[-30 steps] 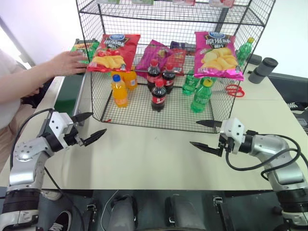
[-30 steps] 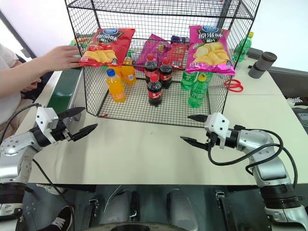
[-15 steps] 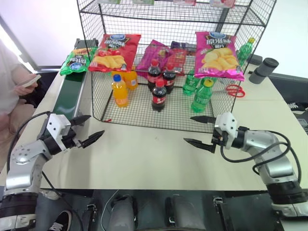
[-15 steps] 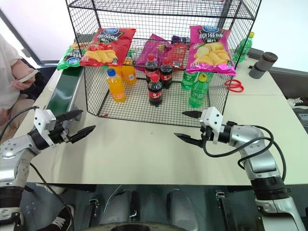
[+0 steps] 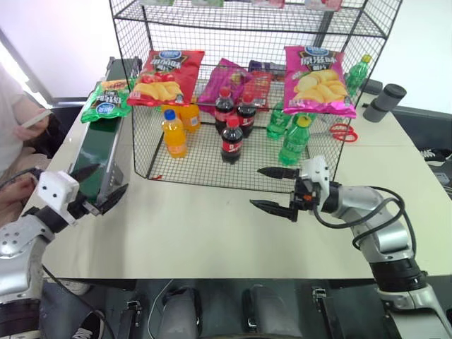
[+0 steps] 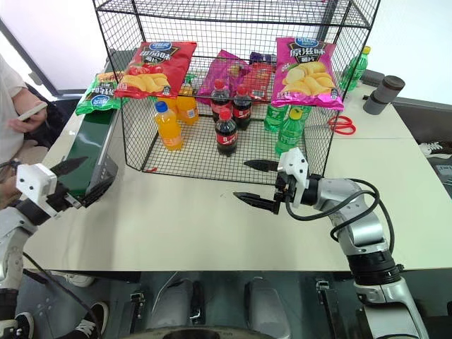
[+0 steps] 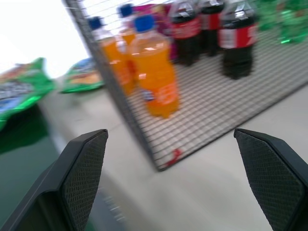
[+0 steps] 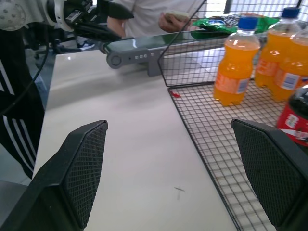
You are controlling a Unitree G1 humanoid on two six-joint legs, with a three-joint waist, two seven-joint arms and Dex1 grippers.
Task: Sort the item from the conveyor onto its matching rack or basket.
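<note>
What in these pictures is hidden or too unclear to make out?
- Top shelf of the rack: its packets are cut off by the picture's upper edge in both eye views.
- Green crisp bag on the conveyor: its small print is unreadable; blurred in the left wrist view.
- Bags behind the red crisp bag: partly covered.

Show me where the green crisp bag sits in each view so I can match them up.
Left eye: green bag upper left, on the conveyor beside the rack.
Right eye: green bag upper left, same spot on the belt.
Left wrist: green bag at the left edge, on the belt.
Right wrist: green bag at the top, seen through the rack mesh.
Shared landmark: the nearest orange bottle.
</note>
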